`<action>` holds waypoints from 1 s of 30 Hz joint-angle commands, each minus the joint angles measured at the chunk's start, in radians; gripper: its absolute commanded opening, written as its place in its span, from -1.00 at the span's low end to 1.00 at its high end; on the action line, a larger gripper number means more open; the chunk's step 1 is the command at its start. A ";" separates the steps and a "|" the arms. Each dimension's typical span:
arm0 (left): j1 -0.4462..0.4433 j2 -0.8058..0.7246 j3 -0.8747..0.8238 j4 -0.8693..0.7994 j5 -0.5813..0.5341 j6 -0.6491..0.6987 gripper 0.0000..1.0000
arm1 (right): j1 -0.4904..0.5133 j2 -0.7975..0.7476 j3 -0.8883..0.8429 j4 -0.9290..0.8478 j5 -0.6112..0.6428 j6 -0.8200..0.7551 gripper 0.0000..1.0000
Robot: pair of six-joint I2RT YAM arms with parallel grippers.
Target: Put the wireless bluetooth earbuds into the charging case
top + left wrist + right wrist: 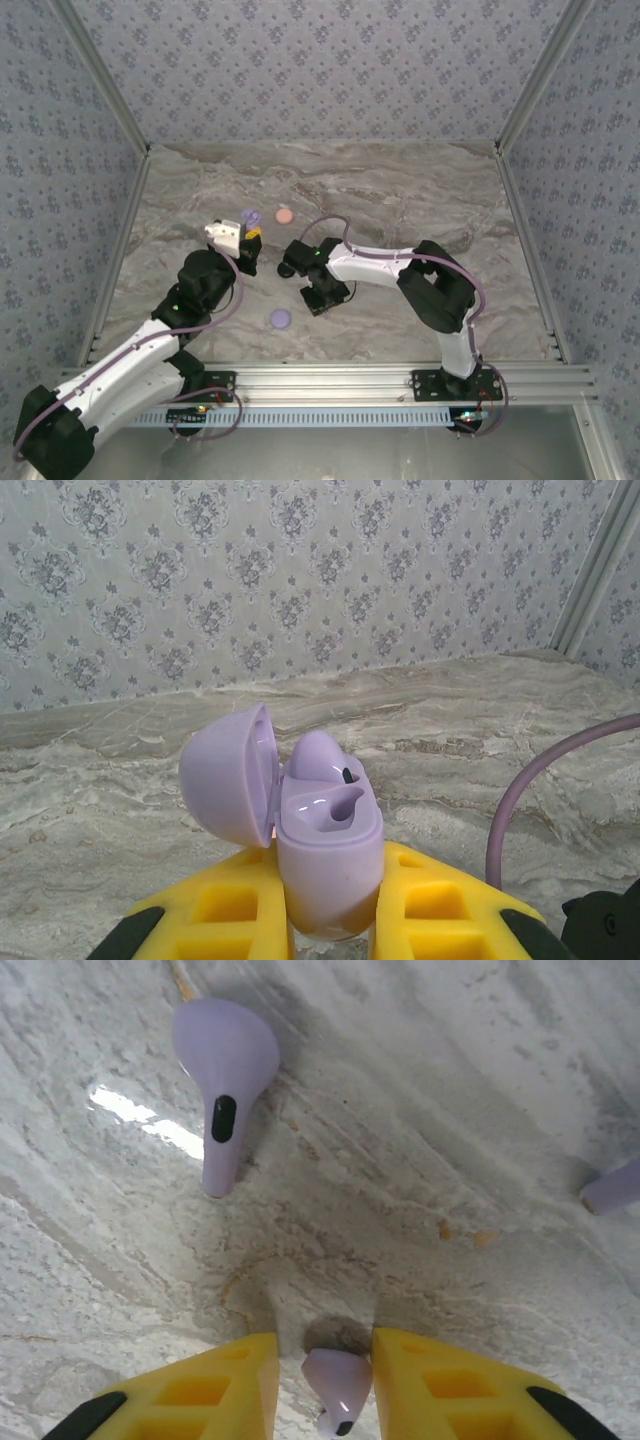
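Charging case [325, 855]: open, clamped in my left gripper [332, 920]. Lavender earbud [337, 1378]: right of case, between narrow fingers of my right gripper [325, 1388]; whether clamped, cannot tell. Step: pickup. Next: lift, seat in case's empty socket [335, 808]

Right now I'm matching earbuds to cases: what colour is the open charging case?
The charging case is lavender; clearest in the left wrist view.

Earbuds [225, 1070], round discs [280, 318] on marble table [400, 190]

Lavender stem [612, 1188] half beyond the right-wrist view's right edge
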 commanded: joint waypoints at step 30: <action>-0.018 0.242 0.160 0.217 0.721 -0.002 -1.00 | -0.194 -0.763 -0.045 0.370 -0.148 -0.186 -0.53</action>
